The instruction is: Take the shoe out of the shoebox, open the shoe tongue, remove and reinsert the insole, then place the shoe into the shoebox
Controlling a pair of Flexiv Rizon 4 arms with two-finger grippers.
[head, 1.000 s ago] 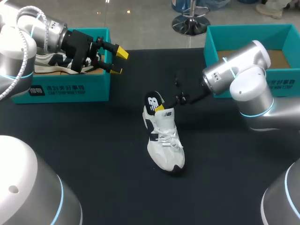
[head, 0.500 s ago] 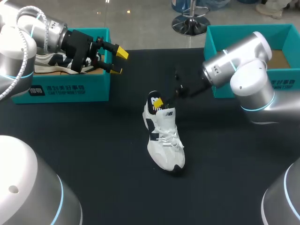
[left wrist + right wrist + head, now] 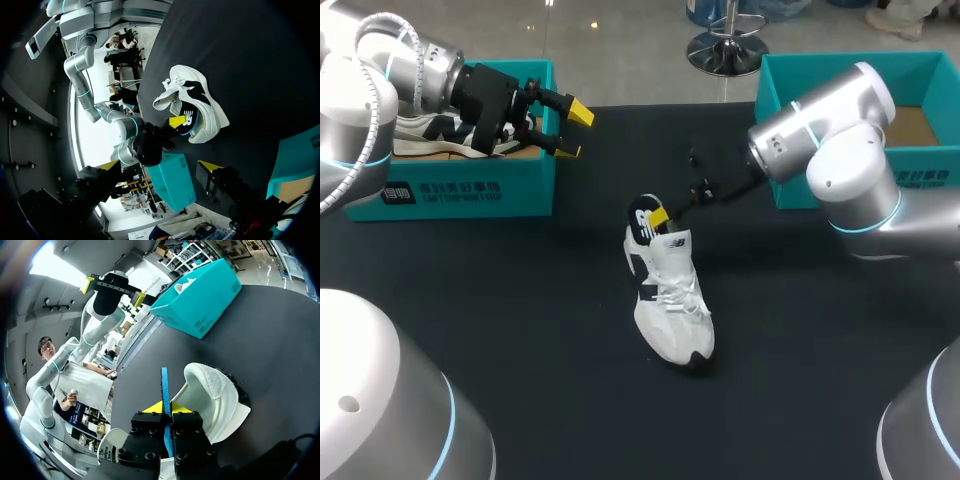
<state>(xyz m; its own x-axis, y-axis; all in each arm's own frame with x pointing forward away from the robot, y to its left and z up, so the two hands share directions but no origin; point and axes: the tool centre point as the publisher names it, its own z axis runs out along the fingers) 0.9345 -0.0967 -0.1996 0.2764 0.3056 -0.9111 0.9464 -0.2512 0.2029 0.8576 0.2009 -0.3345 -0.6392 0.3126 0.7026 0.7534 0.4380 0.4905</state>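
Blue insole [image 3: 165, 387] clamped by right pincer [image 3: 166, 409].

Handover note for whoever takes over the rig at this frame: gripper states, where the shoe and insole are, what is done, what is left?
The left gripper is open and empty, by the corner of the left shoebox, which holds a second shoe.
The right gripper is shut on the insole, which stands partly out of the white shoe.
That shoe sits on the table between the boxes; no shoe shows in the right shoebox.
Done: shoe out of the box.
Left: seat the insole, box the shoe.
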